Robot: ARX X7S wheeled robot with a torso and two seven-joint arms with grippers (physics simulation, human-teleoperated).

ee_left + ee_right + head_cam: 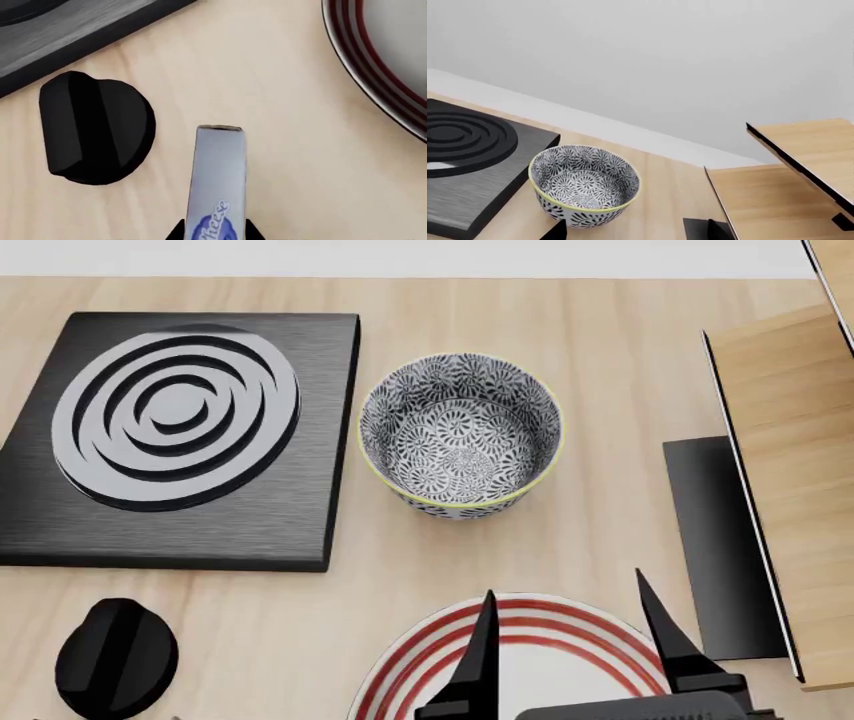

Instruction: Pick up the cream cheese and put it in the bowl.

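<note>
Carrying the cream cheese (220,185) is, as I judge it, the step in hand. In my left wrist view the flat box stands on edge between the dark tips of the left gripper (216,231), which pinch it from both sides at the very bottom of that picture. It hangs clear above the wooden table (280,165). Beneath it I see the black knob (93,132) toward nine o'clock of the box and the rim of the red-striped plate (373,85) toward two o'clock. The left arm itself is out of my head view, so I cannot place it there with confidence.

The right gripper (574,645) shows in the head view at six o'clock, its two black fingers spread wide with nothing between them, hanging over the plate's far edge.

The bowl (461,435) sits upright at the centre of the head view, at about twelve o'clock from the plate and just beside the black stove plate (174,440), which lies at its nine o'clock. Its inside looks empty, so the drop is not yet done.

The next move, I think, calls for swinging the left arm forward from the knob side until the box is over the bowl's mouth. The box is narrower than the bowl, so it should fit, though held on edge it may tip against the wall when I release it.
</note>
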